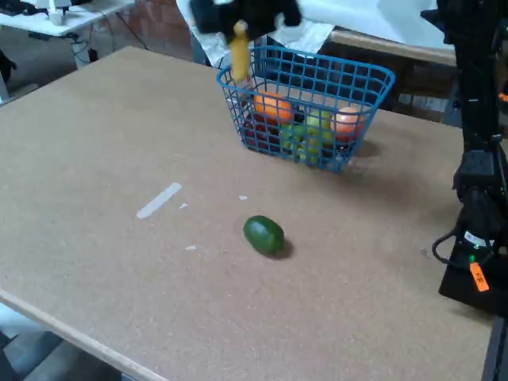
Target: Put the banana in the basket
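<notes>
In the fixed view the yellow banana (pixel 239 54) hangs nearly upright over the left rim of the blue wire basket (pixel 373 71). Its top end goes into my dark, blurred gripper (pixel 240 24) at the picture's top edge, which is shut on it. The banana's lower end overlaps the basket's near-left corner. Inside the basket lie an orange fruit (pixel 271 105), green fruits (pixel 308 136) and a peach-coloured fruit (pixel 347 121). The fingers themselves are too blurred to make out.
A dark green oval fruit (pixel 263 235) lies on the brown table in front of the basket. A strip of pale tape (pixel 159 200) is stuck to the left of it. The arm's black base and cables (pixel 476 238) stand at the right edge.
</notes>
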{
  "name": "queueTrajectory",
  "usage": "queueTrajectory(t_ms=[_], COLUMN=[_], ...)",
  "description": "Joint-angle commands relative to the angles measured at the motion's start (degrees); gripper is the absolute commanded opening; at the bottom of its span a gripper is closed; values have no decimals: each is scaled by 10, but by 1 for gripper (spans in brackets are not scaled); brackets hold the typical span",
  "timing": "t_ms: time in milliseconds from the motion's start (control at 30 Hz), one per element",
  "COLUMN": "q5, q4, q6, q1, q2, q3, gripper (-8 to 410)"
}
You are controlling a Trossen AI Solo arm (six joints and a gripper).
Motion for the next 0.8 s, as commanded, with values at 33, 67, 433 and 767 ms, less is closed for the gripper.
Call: queueTrajectory(t_ms=[33,67,433,767], q5=[-14,-22,-47,-60], q4=[-46,-51,-15,115], q6=[3,4,41,66], q1=[-66,-80,-185,-221], q2=[-12,-12,0,5], q3=[2,2,-40,-149], gripper=[84,84,84,84])
